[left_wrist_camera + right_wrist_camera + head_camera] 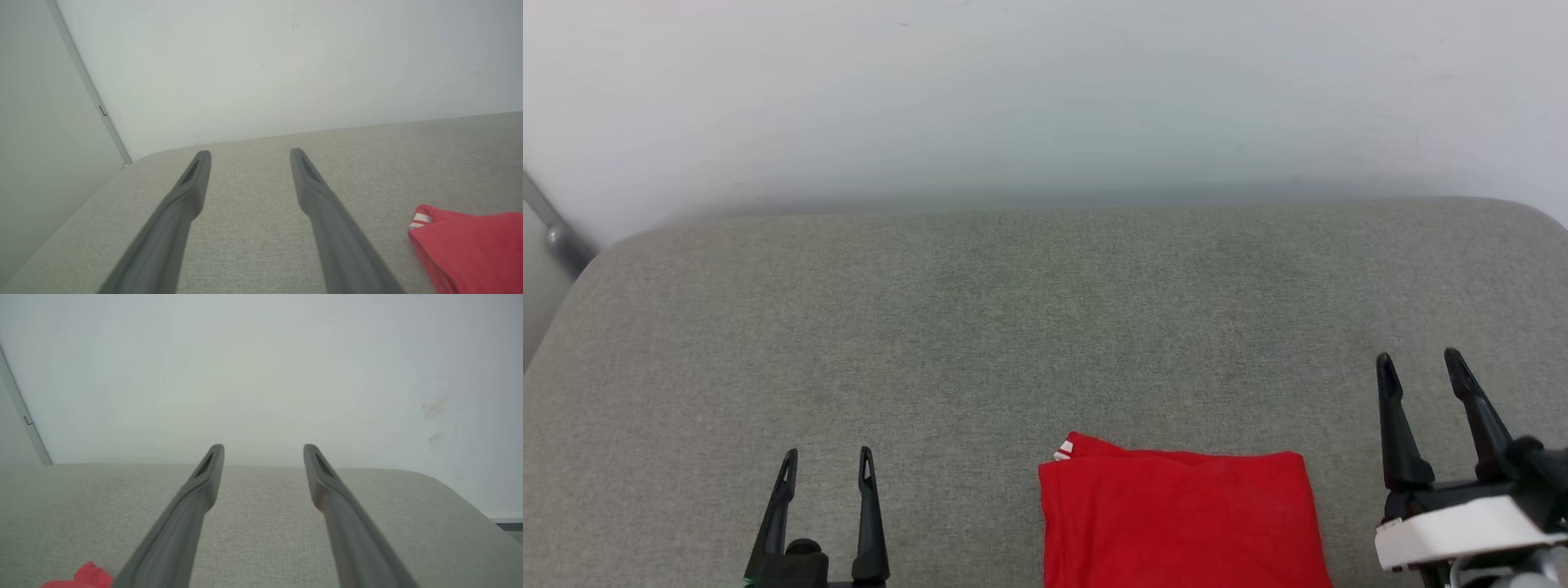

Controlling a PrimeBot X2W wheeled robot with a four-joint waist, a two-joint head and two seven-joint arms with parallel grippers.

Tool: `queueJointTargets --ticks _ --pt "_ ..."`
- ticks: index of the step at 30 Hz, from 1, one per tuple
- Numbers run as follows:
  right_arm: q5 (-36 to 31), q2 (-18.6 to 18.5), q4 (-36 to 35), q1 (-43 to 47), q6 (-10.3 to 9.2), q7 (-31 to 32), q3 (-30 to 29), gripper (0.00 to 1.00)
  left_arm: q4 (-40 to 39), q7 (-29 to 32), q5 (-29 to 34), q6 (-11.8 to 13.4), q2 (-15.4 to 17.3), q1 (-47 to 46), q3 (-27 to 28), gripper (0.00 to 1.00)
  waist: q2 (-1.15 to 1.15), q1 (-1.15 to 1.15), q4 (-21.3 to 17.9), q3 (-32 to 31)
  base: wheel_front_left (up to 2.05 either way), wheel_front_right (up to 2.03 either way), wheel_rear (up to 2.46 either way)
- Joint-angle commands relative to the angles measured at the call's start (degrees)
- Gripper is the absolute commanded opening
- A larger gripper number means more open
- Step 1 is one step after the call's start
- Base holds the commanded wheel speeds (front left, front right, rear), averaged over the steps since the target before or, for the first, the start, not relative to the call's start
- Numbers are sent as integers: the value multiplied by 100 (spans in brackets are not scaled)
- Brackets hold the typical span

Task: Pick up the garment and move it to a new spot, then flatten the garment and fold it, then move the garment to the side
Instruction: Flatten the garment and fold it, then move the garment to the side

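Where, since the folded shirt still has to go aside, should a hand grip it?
Probably the right edge of the shirt, near its far corner, the open right hand coming low from the right. It lies flat, folded on the cushion, so a sideways pinch could catch every layer.

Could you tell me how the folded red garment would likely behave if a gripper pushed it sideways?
The garment is soft cloth in loose layers, so it would probably bunch or unfold rather than slide whole. The woven grey cushion looks grippy, likely dragging its bottom layer. Lying thin and flat, it seems light.
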Motion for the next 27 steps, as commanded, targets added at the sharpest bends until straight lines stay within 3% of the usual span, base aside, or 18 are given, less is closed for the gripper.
queueJointTargets --ticks 1,14,27 --pt "-21 144 -207 218 -5 -18 -116 100 -26 -12 -23 -27 -17 55 5 100 0 0 11 -19 0 0 0" --pt "270 417 -667 1228 -5 -21 -241 100 -43 -12 -40 -135 -121 170 29 100 0 0 103 -137 0 0 0" --pt "70 417 -808 1050 -5 -21 -202 100 -61 -12 -18 -188 -175 210 100 100 0 0 129 -112 0 0 0"
